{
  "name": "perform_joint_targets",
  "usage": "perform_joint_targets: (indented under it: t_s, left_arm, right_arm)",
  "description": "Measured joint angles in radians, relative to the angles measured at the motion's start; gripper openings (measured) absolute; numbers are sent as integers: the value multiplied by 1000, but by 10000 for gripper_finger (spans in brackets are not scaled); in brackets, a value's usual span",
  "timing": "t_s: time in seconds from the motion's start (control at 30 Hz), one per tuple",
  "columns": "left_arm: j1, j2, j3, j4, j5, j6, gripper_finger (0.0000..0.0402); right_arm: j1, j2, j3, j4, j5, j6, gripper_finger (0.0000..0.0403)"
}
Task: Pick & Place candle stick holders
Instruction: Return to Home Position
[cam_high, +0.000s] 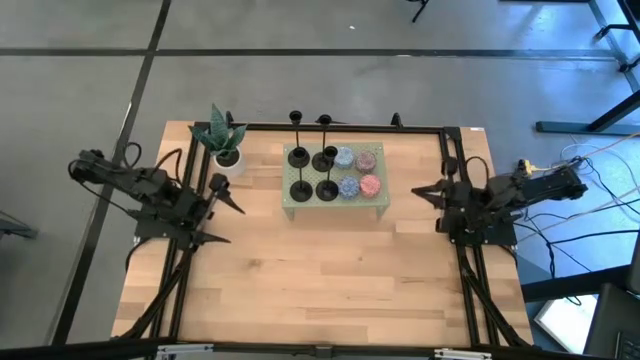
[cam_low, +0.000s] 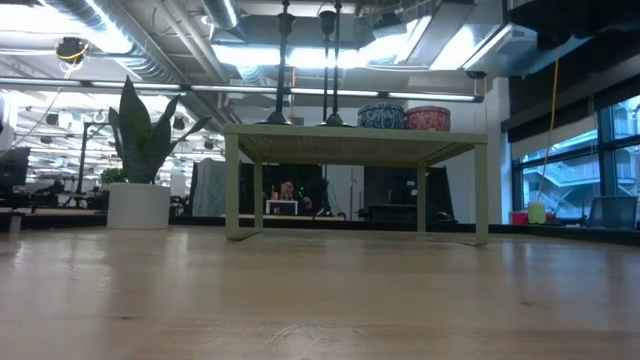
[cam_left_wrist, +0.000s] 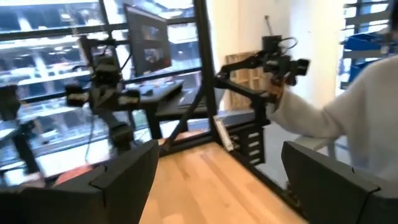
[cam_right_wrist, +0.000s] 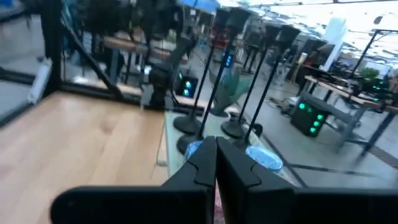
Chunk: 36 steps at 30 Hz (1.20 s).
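While the four candle stick holders (cam_high: 326, 188) are standing on the shelf's (cam_high: 383, 207) left half, I am moving my arms, clear of them, left gripper (cam_left_wrist: 221, 155) spread, right gripper (cam_right_wrist: 216, 146) pinched together, judging them light, stiff and probably tippy, best taken by the stem.

Grey floor (cam_high: 300, 90), bright ceiling lights (cam_low: 300, 55), tall windows (cam_low: 600, 170)

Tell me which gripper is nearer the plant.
Left. The left gripper, open, is a short way from the plant, on the same side of the table. The right gripper, shut, is far across, past the shelf.
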Motion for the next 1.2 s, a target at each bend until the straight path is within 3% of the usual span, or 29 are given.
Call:
perform_joint_targets:
  t_s: [0.2, 0.6, 0.87, 1.2]
  left_arm:
    - [48, -121, -180, 105, -6, -5, 338]
    - [105, -424, -356, 141, 62, 57, 338]
    - [143, -431, -393, 143, 73, 60, 338]
    - [155, -433, -394, 147, 157, 75, 338]
  right_arm:
    - [0, -114, -25, -68, -47, 0, 10]
    - [0, -283, -124, -35, -29, 4, 10]
    - [-1, -281, -181, 30, -29, 5, 10]
    - [-1, -281, -288, 196, -61, 8, 10]
